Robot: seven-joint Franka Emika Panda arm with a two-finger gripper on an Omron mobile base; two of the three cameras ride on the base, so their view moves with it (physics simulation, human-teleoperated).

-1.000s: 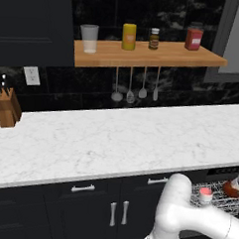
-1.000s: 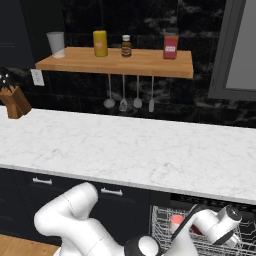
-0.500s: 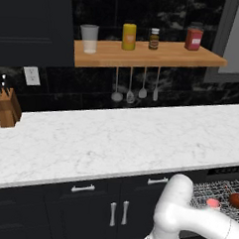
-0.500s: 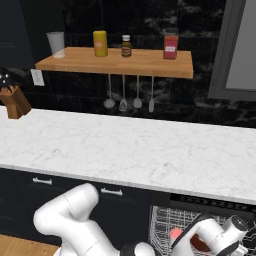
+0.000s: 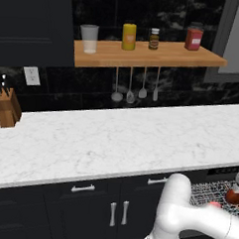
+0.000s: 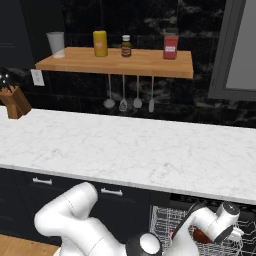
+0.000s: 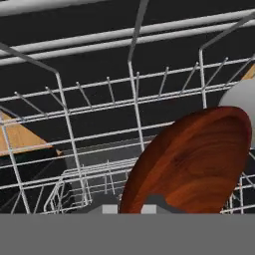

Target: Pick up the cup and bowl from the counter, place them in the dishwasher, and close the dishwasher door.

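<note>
— Where's the bowl (image 7: pixel 191 162)?

— In the dishwasher rack (image 7: pixel 74 129), on edge at my fingertips. Half a second ago I carried it higher; now it sits lower among the wires, so placing is nearly done.

— Still gripped?

— The gripper (image 6: pixel 216 235) looks nearly closed on its rim; I judge it held.

— And the cup (image 5: pixel 215 205)?

— A pink top shows in the rack from the left base view; the counter (image 5: pixel 115 141) carries neither piece. The hand view gives the tines.

Bowl (image 7: pixel 191 162): lower rim cut by hand view's bottom edge; tool's tips hidden there, grip can't be told. Dishwasher (image 5: pixel 222 184) cropped at right edge, left base view. Knife block (image 5: pixel 5 108) cut at left edge.
</note>
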